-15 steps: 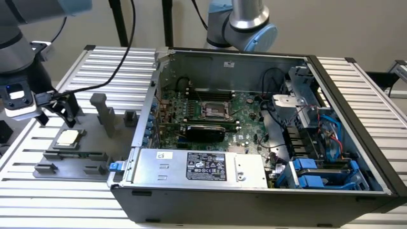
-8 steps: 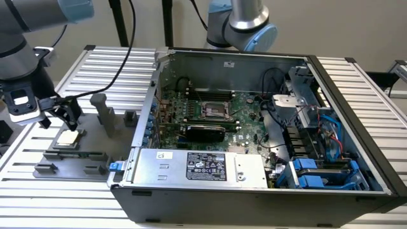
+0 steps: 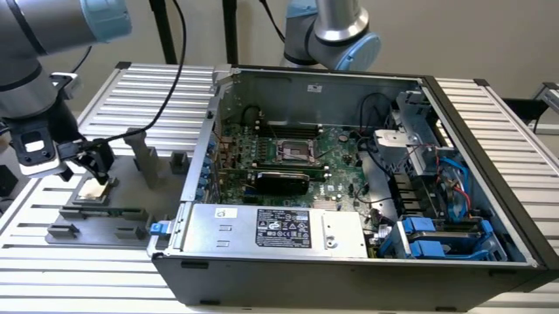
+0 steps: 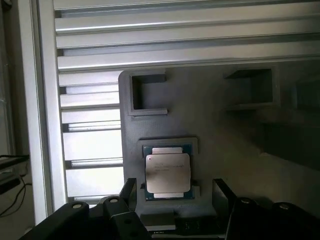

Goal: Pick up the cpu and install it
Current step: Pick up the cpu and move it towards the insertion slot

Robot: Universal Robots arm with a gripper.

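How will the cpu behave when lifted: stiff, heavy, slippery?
The cpu looks flat and metal-topped, so probably stiff, not floppy. Its smooth top may be slippery. Seated in a recess of the grey fixture, it likely will not slide.

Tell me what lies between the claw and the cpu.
Nothing: in the wrist view the stretch from the open claw to the cpu is bare.

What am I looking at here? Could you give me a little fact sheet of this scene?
claw: open, poised just above the cpu
cpu: lying flat in its nest on the grey fixture, not lifted
computer case: lid off, to the exterior view's right of the fixture
motherboard: green, inside the case, with a dark square socket frame
work so far: cpu not yet picked up
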